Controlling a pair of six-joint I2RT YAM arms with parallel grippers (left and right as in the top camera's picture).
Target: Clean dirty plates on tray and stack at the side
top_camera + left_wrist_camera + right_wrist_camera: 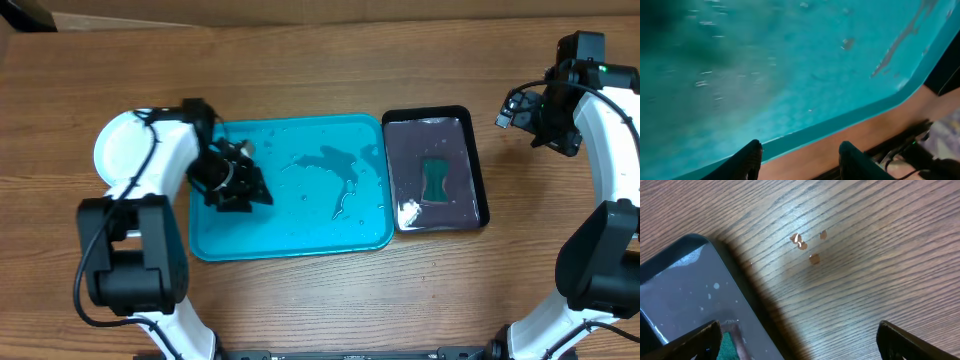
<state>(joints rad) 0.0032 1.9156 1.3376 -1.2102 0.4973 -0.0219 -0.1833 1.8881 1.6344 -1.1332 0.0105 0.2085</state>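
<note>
Brown wood-grain table (320,300) surface fills the overhead view, with both arms at its lower edge

Item 1: large turquoise-blue rectangular plastic tray (300,235), rounded corners and raised rim, at table centre. Its floor is wet, with dark streaks and droplets toward 2 o'clock

Item 2: round white plastic plate (115,150), on the bare table just beside the tray's left rim, at 10 o'clock from the tray's centre. It is partly covered by the left arm. Whether further plates lie under it cannot be determined, and its surface is too small to judge for smears

Item 3: smaller black rectangular tray (430,113), just beside the turquoise one at 3 o'clock, holding shallow water and a green sponge (436,180)

Left gripper (800,150): positioned over the left portion of the turquoise tray, at 9 o'clock of its floor. The wrist view shows two dark fingertips apart above the tray's rim and a strip of table, nothing between them

Right gripper (799,330): above bare table at 2 o'clock from the black tray, well apart from the turquoise tray. Its fingers sit spread wide at the two lower corners of the wrist view, holding nothing. The black tray's corner shows at 8 o'clock of that view; small water droplets (802,242) lie on the wood at 12 o'clock
</note>
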